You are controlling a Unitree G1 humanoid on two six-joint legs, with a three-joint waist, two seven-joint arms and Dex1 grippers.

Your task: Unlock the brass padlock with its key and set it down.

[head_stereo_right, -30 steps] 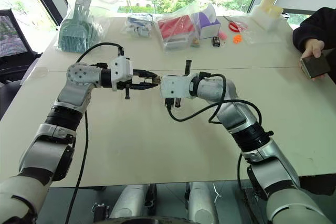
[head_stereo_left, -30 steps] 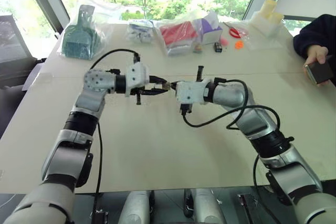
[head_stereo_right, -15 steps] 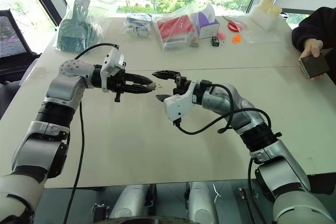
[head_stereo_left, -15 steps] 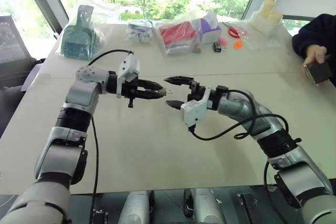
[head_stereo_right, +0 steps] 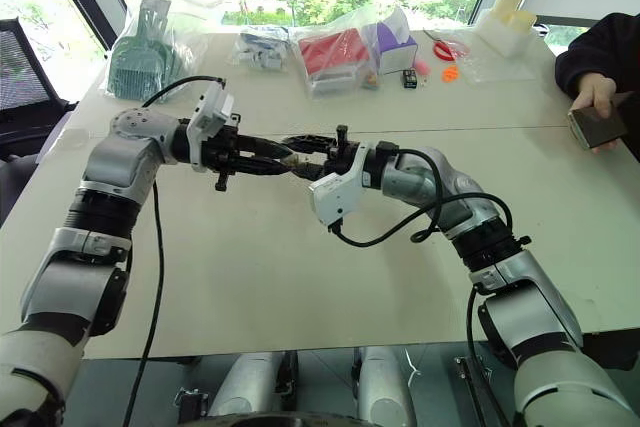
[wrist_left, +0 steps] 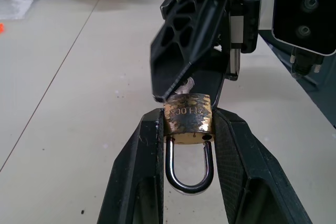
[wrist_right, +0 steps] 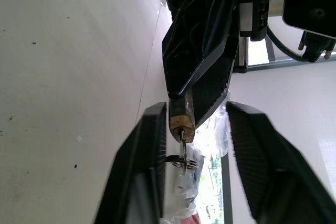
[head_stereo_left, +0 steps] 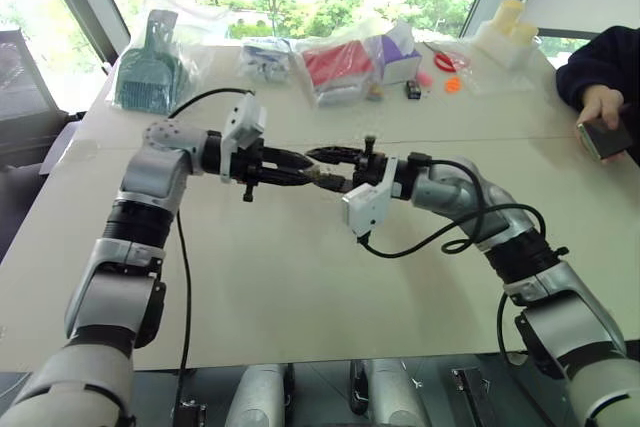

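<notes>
While left fingers [wrist_left: 152, 182] clamp the stiff padlock [wrist_left: 188, 118], right fingers [wrist_right: 152, 150] stand apart around its key [wrist_right: 182, 156]; grip the bow.

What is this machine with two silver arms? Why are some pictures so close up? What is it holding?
It is a robot shaped a bit like a person. Two pictures come from cameras in its head, looking down over its arms onto a pale table. The two close-up pictures come from little cameras on its wrists. The left gripper pinches a tiny yellow brass padlock between its black fingers. The right gripper has its fingers on either side of the thin silvery key sticking out of the lock, not closed on it yet. At the table's far edge lie clear plastic bags, one with a green scoop. A person's hand is at the side.
</notes>
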